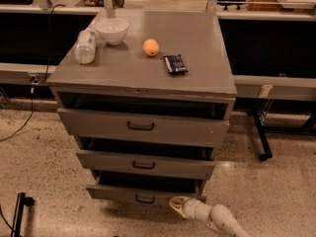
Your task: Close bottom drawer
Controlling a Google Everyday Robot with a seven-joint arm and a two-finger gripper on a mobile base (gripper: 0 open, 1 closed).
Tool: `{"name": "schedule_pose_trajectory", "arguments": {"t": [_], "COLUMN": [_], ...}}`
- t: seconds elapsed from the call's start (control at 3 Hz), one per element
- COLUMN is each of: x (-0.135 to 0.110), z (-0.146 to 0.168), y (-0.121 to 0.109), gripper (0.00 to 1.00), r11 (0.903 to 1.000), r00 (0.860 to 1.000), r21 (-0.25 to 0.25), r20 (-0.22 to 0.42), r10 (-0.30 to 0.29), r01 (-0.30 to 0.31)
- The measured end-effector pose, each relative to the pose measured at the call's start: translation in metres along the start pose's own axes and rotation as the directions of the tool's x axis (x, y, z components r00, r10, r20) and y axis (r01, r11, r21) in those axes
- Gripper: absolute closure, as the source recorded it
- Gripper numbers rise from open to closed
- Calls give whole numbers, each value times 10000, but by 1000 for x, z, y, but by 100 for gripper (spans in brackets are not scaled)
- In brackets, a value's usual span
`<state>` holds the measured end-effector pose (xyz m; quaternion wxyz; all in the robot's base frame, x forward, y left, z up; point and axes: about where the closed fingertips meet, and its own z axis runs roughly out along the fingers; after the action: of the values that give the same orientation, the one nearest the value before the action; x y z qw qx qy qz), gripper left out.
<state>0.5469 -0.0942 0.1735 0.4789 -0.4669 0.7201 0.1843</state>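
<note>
One rounded cream tool (178, 205), grip unclear, just beside the open, flat-fronted grey bottom drawer (118, 194).

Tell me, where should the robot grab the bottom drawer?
Probably by the small dark handle in the middle of the bottom drawer front, coming straight from the front. The drawer stands pulled out, and its flat front offers no other grip. The gripper sits low by the drawer's right front corner.

Speckled beige floor (44, 172); grey desk (197, 75) at centre; dark-fronted benches (276, 48) behind; black stand leg (260, 137) at right; gripper (178, 204) low over floor, bottom centre-right
</note>
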Motion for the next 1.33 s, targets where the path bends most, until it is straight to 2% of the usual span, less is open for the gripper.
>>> {"name": "schedule_pose_trajectory", "arguments": {"t": [0.67,1.0,1.33], "x": [-7,-6,-6], "z": [6,10,3], "y": [-46,-63,-55], "gripper": [100,100,100], "r11": [9960,9941,9963], "r00": [9985,9974,9949], "r21": [893,1081,858], "r20": [537,716,1010], "r10": [-74,-69,-61], "r01": [26,-9,-26]}}
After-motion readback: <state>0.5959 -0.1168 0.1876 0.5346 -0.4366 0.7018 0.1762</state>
